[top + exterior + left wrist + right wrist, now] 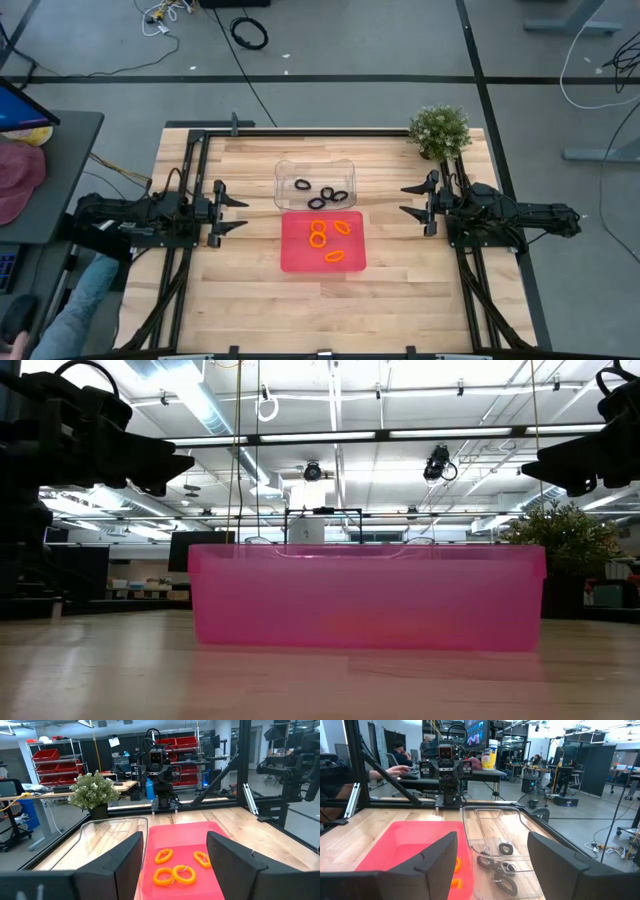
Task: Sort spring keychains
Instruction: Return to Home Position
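Several orange spring keychains [322, 240] lie flat in the red tray [296, 258] at the table's middle; they also show in the left wrist view [175, 872]. Several black spring keychains [322, 193] lie in the clear tray [284, 172] just behind it, also seen in the right wrist view [499, 865]. My left gripper [245, 213] is open and empty above the table, left of the trays. My right gripper [402, 199] is open and empty, right of the trays. Each wrist view looks past its own open fingers toward the trays.
A small potted plant [440, 131] stands at the table's far right corner. The red tray's wall [365, 600] spans the middle of the low view. A person's arm [75, 305] shows beside the table's left edge. Bare wood lies in front of the trays.
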Motion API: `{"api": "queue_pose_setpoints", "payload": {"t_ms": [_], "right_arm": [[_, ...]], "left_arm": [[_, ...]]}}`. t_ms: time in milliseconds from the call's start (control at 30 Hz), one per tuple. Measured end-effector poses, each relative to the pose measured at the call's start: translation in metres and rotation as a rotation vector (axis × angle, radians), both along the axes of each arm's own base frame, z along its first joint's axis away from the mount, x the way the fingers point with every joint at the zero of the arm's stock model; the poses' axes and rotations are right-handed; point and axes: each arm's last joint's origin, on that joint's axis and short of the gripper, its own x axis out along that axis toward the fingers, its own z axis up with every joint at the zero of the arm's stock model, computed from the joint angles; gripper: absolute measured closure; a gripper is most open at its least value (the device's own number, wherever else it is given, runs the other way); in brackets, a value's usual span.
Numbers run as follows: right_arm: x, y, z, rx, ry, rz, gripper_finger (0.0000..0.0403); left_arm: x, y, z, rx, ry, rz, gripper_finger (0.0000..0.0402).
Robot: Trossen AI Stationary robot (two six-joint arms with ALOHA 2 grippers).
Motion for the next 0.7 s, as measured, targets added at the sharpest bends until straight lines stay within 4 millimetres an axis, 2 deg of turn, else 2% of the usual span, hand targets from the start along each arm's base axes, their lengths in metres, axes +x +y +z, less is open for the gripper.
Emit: {"api": "queue_pose_setpoints", "payload": {"t_ms": [700], "right_arm": [[0.0, 0.0, 0.0, 0.0, 0.0, 0.0, 0.0156]], "left_arm": [[-0.0008, -0.0075, 0.0, 0.0, 0.0, -0.078, 0.0179]]}}
